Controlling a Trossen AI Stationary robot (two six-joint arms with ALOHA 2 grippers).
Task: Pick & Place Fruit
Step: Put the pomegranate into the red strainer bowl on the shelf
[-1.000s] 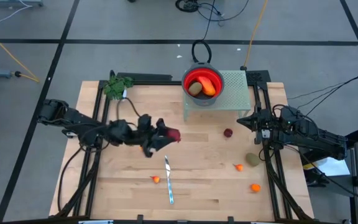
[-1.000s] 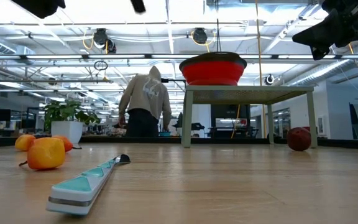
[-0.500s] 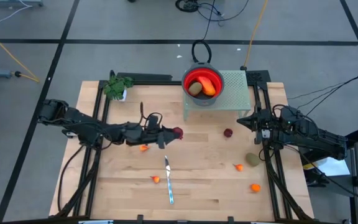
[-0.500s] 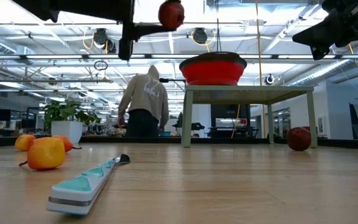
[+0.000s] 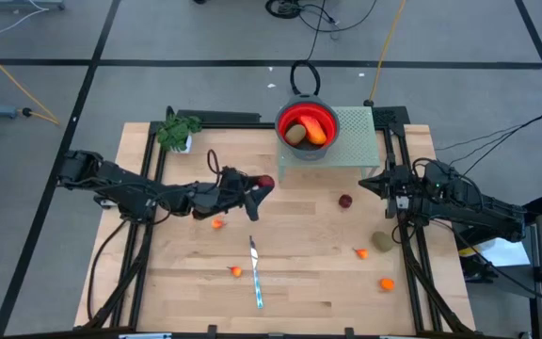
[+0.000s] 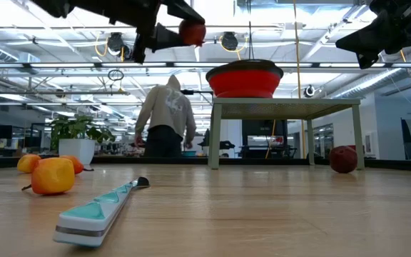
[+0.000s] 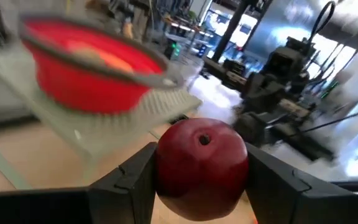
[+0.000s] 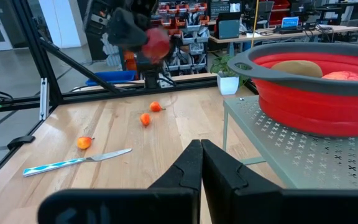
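Note:
My left gripper [image 5: 263, 185] is shut on a dark red ball of fruit [image 7: 202, 168], held high over the table's middle, left of the red bowl [image 5: 307, 127]. The bowl stands on a pale green perforated stand [image 5: 354, 132] at the far edge. It holds an olive-brown oval [image 5: 294, 134] and an orange-red piece [image 5: 317, 134]. Another dark red ball [image 5: 345, 201], an olive oval [image 5: 382, 242] and several tiny orange bits such as one [image 5: 218, 223] lie on the wood. My right gripper [image 5: 363, 183] waits shut at the right edge. My left gripper pinches the ball's two opposite sides [image 7: 163, 171] between its two fingers [image 7: 132, 180]. The fingers lie level and point rightward across the table, past the front of the bowl. The ball is lifted well clear of the table [image 6: 192, 32], its stem dimple [image 7: 204, 140] facing back toward the wrist.
A slim silver knife with a teal handle [image 5: 254, 273] lies near the front middle. A green leafy plant [image 5: 177, 130] stands at the far left corner. A person [image 6: 166, 118] stands in the room beyond the table. Bare wood lies between the gripper and the stand.
My left gripper has come lower and rolled, still shut on the dark red ball. It has carried the ball a little toward the far edge and the bowl. An orange bit that it hid now shows on the wood.

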